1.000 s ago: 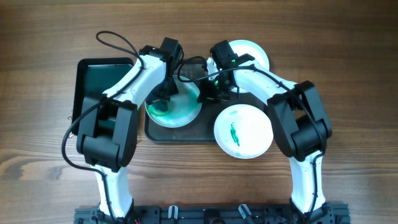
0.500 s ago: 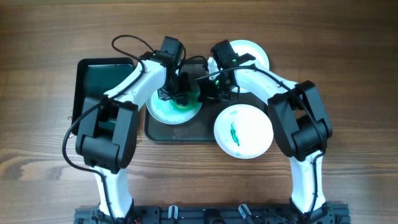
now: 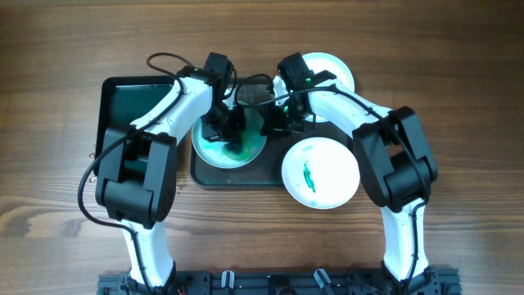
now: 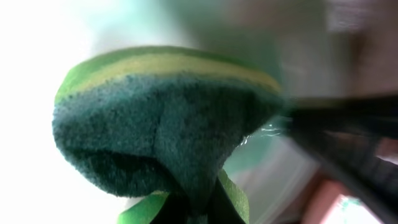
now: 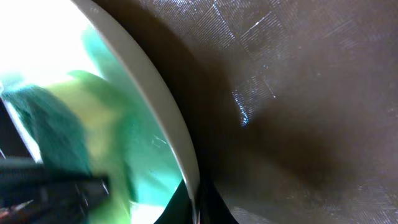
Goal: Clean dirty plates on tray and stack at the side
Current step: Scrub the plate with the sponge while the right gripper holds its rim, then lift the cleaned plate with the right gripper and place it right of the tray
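Observation:
A white plate [image 3: 214, 149] smeared green-teal lies on the left of the dark tray [image 3: 246, 174]. My left gripper [image 3: 232, 131] is shut on a green-and-yellow sponge [image 4: 161, 130] pressed onto that plate. My right gripper [image 3: 271, 123] is shut on the plate's right rim [image 5: 168, 118], with the tray floor [image 5: 298, 93] beside it. A second plate [image 3: 321, 172] with a small green smear overhangs the tray's right end. A third, plain white plate [image 3: 332, 70] sits on the tray's back right corner, partly hidden by my right arm.
A smaller dark green tray [image 3: 131, 106] stands at the left, partly under my left arm. Cables loop above the plate. Wood table [image 3: 458, 98] lies all around.
My left gripper with the sponge has moved across the smeared plate, first right and back, now slightly down toward its middle. The right gripper has held still on the rim.

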`<move>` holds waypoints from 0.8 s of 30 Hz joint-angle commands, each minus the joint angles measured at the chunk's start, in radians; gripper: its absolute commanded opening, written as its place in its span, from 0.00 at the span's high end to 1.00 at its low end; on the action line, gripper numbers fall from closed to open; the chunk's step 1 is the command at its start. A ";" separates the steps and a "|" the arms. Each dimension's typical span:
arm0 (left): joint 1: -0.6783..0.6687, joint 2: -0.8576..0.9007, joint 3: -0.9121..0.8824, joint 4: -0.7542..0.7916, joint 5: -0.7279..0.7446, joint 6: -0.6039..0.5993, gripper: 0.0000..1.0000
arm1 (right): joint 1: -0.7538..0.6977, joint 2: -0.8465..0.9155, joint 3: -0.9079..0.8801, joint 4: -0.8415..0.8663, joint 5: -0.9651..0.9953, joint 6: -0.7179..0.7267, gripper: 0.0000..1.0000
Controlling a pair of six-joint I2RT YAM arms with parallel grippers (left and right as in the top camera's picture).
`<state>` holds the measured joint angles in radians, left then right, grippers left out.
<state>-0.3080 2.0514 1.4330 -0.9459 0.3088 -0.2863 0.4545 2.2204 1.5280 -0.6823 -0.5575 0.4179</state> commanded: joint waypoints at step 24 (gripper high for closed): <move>0.184 -0.134 0.278 -0.151 -0.298 -0.163 0.96 | 0.068 -0.194 -0.040 -0.151 0.552 0.019 0.96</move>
<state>-0.1287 1.9362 1.6997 -1.0847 -0.0368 -0.4362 0.4877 2.1319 1.4998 -0.8040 -0.2985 0.4259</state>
